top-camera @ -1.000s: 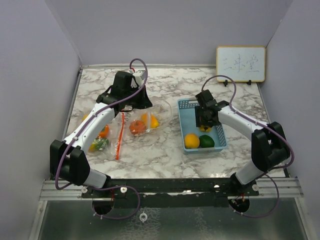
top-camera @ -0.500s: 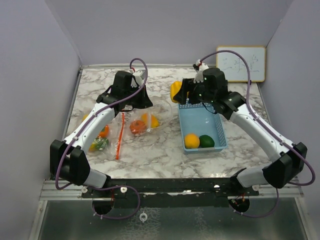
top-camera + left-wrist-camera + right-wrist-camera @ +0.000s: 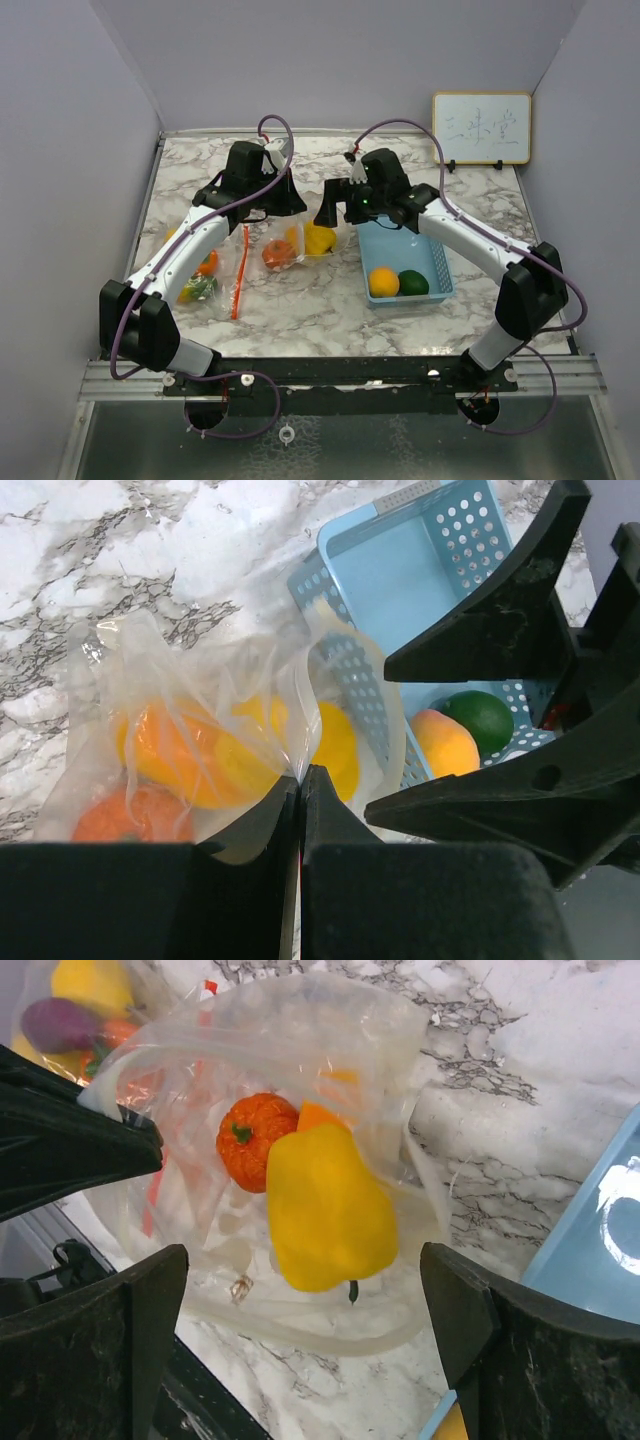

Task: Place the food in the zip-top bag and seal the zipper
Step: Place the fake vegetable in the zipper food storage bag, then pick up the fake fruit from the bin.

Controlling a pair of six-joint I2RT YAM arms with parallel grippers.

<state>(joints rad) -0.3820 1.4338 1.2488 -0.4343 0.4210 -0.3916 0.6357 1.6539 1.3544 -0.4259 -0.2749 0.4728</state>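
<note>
A clear zip-top bag (image 3: 290, 245) lies at the table's middle. My left gripper (image 3: 262, 205) is shut on the bag's upper film (image 3: 300, 765) and holds its mouth up. Inside are a red tomato (image 3: 250, 1140), an orange piece (image 3: 322, 1115) and a yellow pepper (image 3: 325, 1205), which lies in the mouth (image 3: 318, 240). My right gripper (image 3: 303, 1260) is open and empty just above the pepper, also in the top view (image 3: 335, 212). An orange (image 3: 383, 281) and a dark green fruit (image 3: 413, 282) sit in the blue basket (image 3: 432, 250).
A second clear bag (image 3: 200, 280) with a red zipper strip (image 3: 238, 275) lies at the left and holds an orange and green pieces. A whiteboard (image 3: 481, 127) stands at the back right. Grey walls enclose the table on three sides.
My right gripper carried the yellow pepper from the basket leftward to the bag's mouth and opened. The pepper now lies in the bag. The left gripper has not moved.
</note>
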